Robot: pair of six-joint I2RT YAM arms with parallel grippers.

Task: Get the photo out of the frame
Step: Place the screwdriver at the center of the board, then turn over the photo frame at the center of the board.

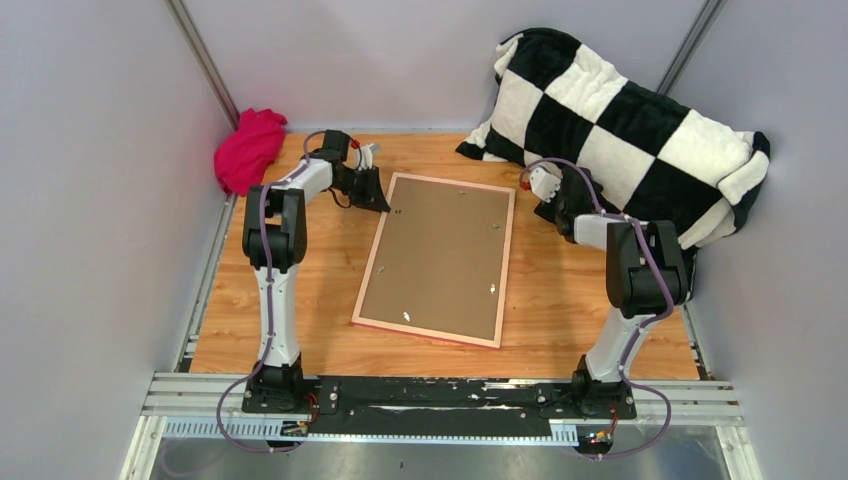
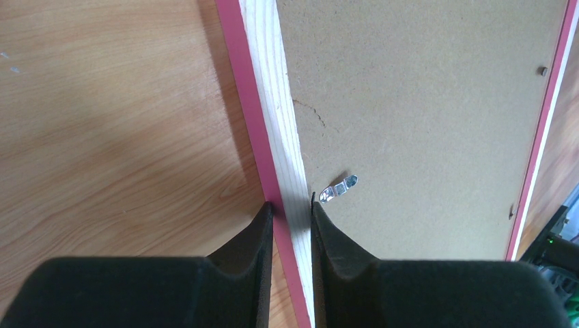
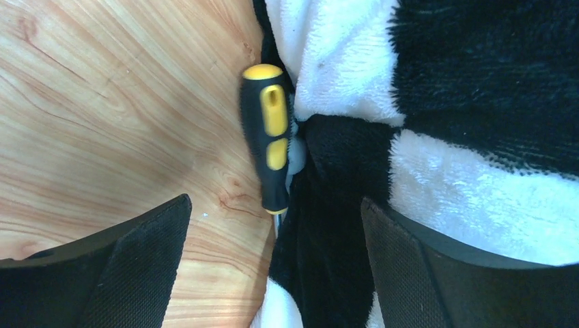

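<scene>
1. Cloth, magenta, lies bunched in the far left corner, away from the work.
2. The left hand is nearly closed, pinching the left rail of the frame near its far corner. The hold is narrow; a pull could slip it off or lift the frame.
3. The frame lies face down mid-surface, backing board up. The photo is hidden beneath it. A metal tab lies over the board just inside the rail; prying carelessly there could gouge the board or crease the print.
4. The right hand is spread wide and holds nothing, hovering over a yellow-and-black screwdriver.
5. The tool lies against the checkered blanket; closing on it could catch the plush or push the tool under the fold.
</scene>
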